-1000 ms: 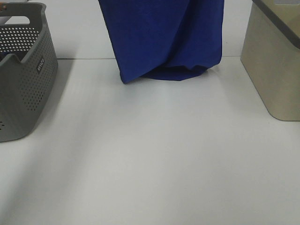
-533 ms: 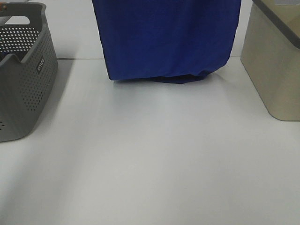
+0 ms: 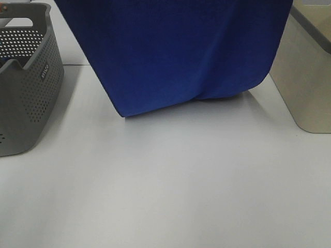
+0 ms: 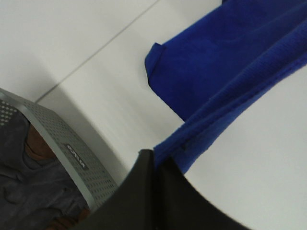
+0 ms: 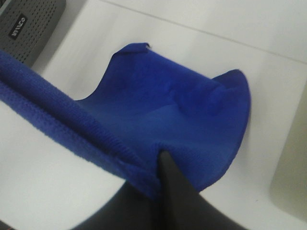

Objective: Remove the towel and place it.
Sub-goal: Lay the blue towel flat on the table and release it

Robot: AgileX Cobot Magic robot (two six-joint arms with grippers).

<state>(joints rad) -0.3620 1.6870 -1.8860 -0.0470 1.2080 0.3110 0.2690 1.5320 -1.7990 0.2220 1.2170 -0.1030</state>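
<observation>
**Item: towel.** Blue, plush, and clear of the basket. It hangs as a broad sheet over the table, between the basket and the bin, and touches neither. The top edge runs out of the high view. The lower part bows and appears to reach the tabletop; one lower corner points toward the basket.

**Item: left gripper.** The jaws are pressed together on the towel's hem, with no gap showing.

**Item: right gripper.** The jaws are likewise clamped on the hem, and the cloth is bunched at the tips. The hem runs fairly taut between the two grips.

**Item: basket.** Grey, perforated, and well to the left arm's side. Grey cloth of some kind shows inside it in the left wrist view.

**Item: bin.** Beige, on the right arm's side, near the towel's edge.

**Status, done:** removal looks complete, as no part of the towel remains in the basket.

**Status, left:** placing. The sheet is not yet laid down and both grips are on. Judged remaining are lowering the held edge so the cloth settles flat on the bare table, then letting go with both grippers. No white tag is visible.
</observation>
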